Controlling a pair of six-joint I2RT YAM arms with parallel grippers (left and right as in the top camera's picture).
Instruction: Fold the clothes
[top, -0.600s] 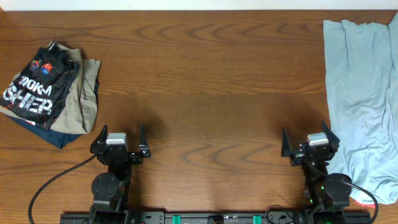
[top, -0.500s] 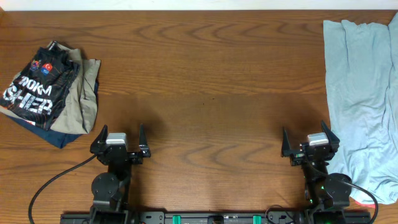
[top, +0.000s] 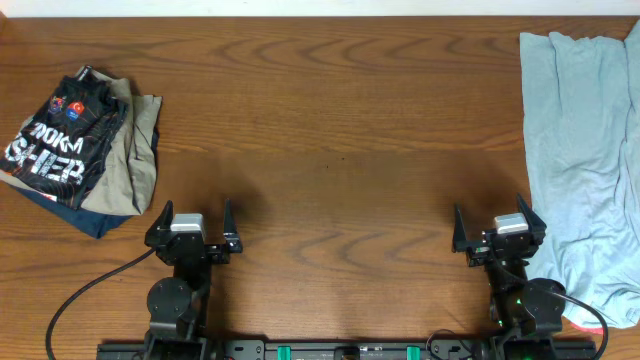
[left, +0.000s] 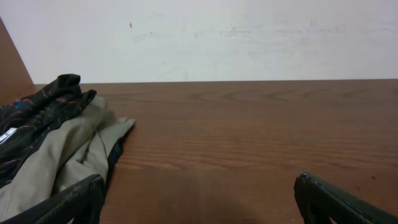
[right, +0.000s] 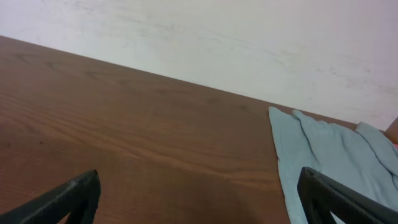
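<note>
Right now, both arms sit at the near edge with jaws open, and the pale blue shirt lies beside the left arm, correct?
Not quite: the overhead view shows the pale blue shirt beside the right arm, not the left arm. Both arms do sit at the near edge with jaws open.

**Lettering on one garment at the counter's left end**

Seen from overhead, the dark printed garment (top: 55, 140) on top of the pile at the left end of the counter (top: 330, 150) carries big white letters in two slanted lines. The lower line seems to read "SHIER". The upper looks something like "OOKM", with its first letter lost in a fold. Above the letters sit two small round badges (top: 72, 103), one red and one blue, too small to read. In the left wrist view the same garment shows only a scrap of white print at the frame's edge, which cannot be read.
</note>
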